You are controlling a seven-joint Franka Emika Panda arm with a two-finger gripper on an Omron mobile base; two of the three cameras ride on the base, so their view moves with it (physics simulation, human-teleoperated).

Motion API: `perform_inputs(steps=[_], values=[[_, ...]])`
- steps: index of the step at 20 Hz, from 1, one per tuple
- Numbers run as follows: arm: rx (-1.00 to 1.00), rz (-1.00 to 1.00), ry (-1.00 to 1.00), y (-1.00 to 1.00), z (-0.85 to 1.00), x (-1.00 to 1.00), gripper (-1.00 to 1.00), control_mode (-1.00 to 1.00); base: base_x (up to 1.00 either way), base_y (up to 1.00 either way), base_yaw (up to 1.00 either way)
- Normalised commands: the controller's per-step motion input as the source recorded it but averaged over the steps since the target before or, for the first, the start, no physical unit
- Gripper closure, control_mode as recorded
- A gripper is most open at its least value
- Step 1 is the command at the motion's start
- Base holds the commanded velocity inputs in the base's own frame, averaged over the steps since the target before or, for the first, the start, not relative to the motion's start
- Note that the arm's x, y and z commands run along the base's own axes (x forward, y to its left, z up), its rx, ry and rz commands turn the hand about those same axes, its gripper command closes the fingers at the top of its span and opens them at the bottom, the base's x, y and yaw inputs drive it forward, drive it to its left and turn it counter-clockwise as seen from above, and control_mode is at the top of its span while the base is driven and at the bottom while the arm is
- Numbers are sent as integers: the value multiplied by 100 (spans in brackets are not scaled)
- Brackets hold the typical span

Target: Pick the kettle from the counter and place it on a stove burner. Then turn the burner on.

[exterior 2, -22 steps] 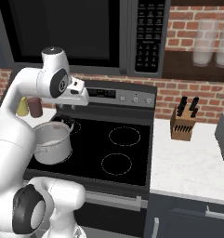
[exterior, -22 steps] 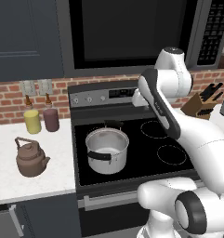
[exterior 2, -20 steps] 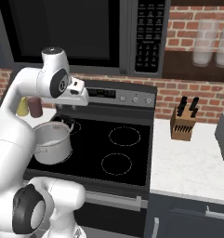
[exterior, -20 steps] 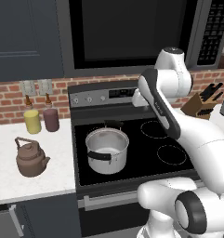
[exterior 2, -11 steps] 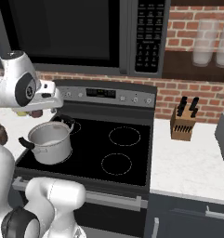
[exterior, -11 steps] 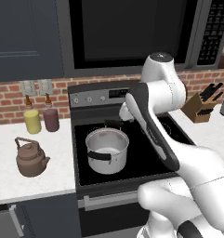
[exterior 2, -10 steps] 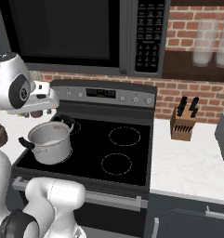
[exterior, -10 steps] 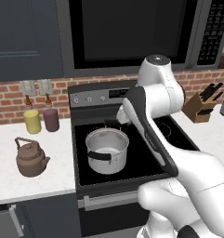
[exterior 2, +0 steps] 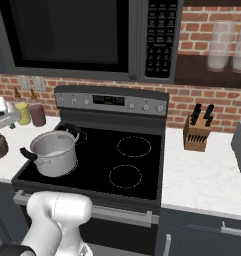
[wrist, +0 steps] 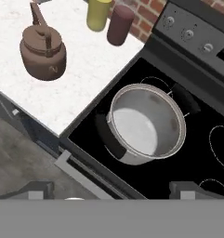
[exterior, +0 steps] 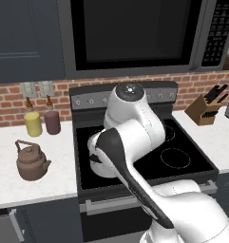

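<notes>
we read no writing or brand on anything. we count one small squat brown metal kettle (exterior: 32,161), standing on the speckled white counter (exterior: 11,179) left of the glossy black glass cooktop (exterior 2: 142,165), one silver pot with black handles (wrist: 145,122) on a front burner, and two cylindrical canisters, one yellow (exterior: 33,124) and one maroon (exterior: 52,122). our two-finger gripper (wrist: 111,190) hangs spread wide, holding nothing.
</notes>
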Motion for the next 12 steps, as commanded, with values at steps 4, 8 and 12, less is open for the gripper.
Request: perform_inputs(steps=[4,8,12], values=[[0,17,-6,100,0,-10,-100,-100,0,0,0],[0,9,-10,100,0,0,-100,-100,0,0,0],[0,0,-6,100,0,17,-100,-100,0,0,0]])
